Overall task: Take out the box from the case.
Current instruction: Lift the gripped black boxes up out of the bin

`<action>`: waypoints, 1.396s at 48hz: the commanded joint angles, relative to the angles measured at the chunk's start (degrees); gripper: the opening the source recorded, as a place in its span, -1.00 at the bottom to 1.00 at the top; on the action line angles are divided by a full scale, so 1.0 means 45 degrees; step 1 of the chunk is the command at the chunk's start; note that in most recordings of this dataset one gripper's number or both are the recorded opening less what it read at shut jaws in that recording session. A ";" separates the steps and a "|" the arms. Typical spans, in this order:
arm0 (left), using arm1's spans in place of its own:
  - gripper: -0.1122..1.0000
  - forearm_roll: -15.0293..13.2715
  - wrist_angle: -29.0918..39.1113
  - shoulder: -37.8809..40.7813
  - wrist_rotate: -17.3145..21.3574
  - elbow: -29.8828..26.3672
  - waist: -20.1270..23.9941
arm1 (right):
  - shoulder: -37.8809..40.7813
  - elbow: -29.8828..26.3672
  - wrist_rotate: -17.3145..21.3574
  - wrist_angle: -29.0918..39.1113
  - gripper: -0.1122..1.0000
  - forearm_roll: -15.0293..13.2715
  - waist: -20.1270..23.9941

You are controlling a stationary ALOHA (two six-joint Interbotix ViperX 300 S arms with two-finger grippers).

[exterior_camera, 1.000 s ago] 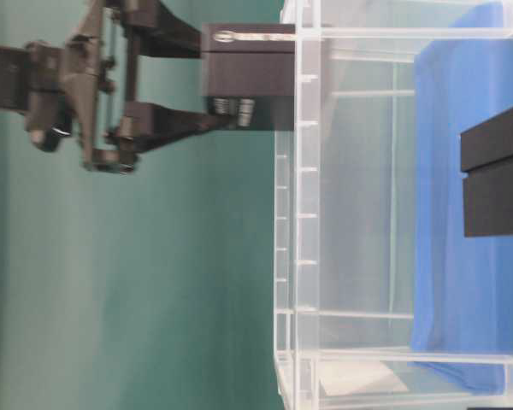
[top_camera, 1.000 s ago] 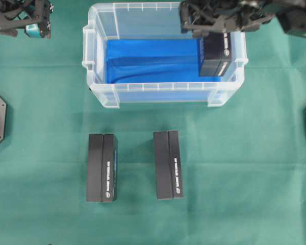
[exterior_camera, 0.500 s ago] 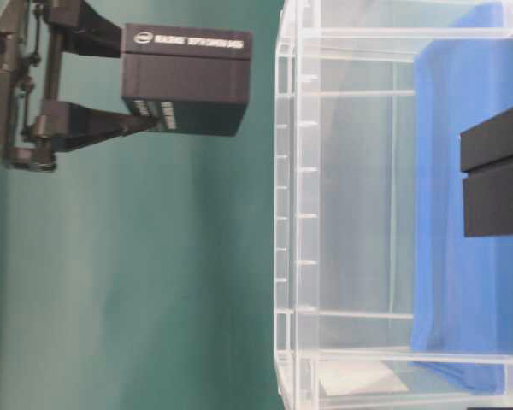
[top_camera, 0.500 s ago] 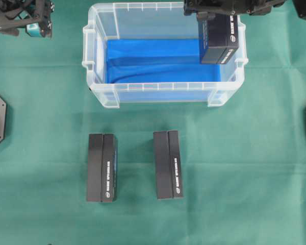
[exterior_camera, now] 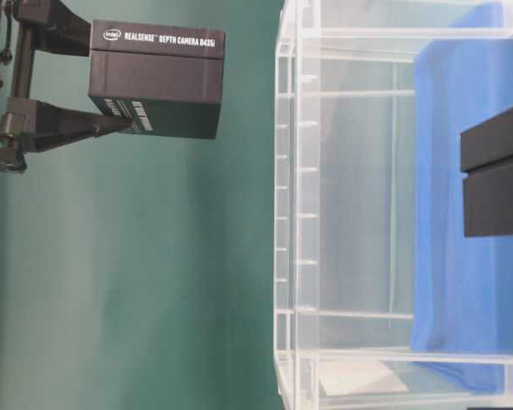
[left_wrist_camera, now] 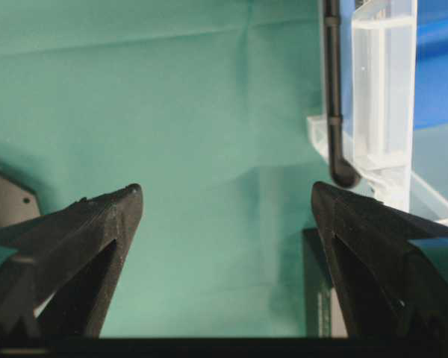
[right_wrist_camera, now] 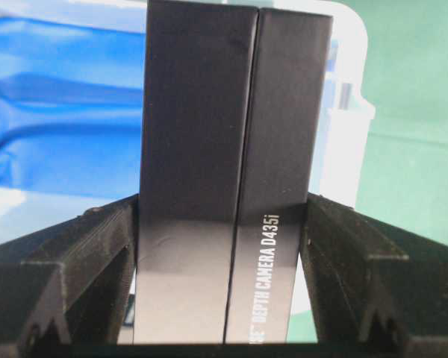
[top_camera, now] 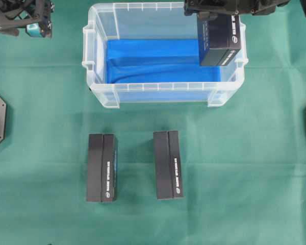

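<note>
Honestly, the right claw is pinching the box up above the case rim, left claw spread idle, so a slippery grip could drop it back in or clip the wall.

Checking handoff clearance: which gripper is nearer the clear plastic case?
Right. Right gripper holds the black box over the case's right end; left gripper sits open beyond its left side.

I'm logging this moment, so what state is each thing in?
Case: open-topped, upright on the cloth, only blue lining inside.
Held box: gripped, lifted clear above the case rim.
Two boxes: lying flat on the cloth.
Right gripper: shut on the held box.
Left gripper: open, empty.
</note>
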 commanded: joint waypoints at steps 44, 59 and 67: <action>0.88 0.0000 -0.0039 -0.0137 0.0000 -0.0137 -0.0039 | -0.0371 -0.0352 -0.0039 -0.0020 0.40 -0.0508 0.0020; 0.88 0.0000 -0.0039 -0.0137 0.0000 -0.0137 -0.0039 | -0.0352 -0.0332 -0.0059 -0.0020 0.40 -0.0527 0.0098; 0.88 0.0000 -0.0020 -0.0137 0.0020 -0.0156 -0.0039 | -0.0352 -0.0332 -0.0059 0.0059 0.40 -0.0605 0.0234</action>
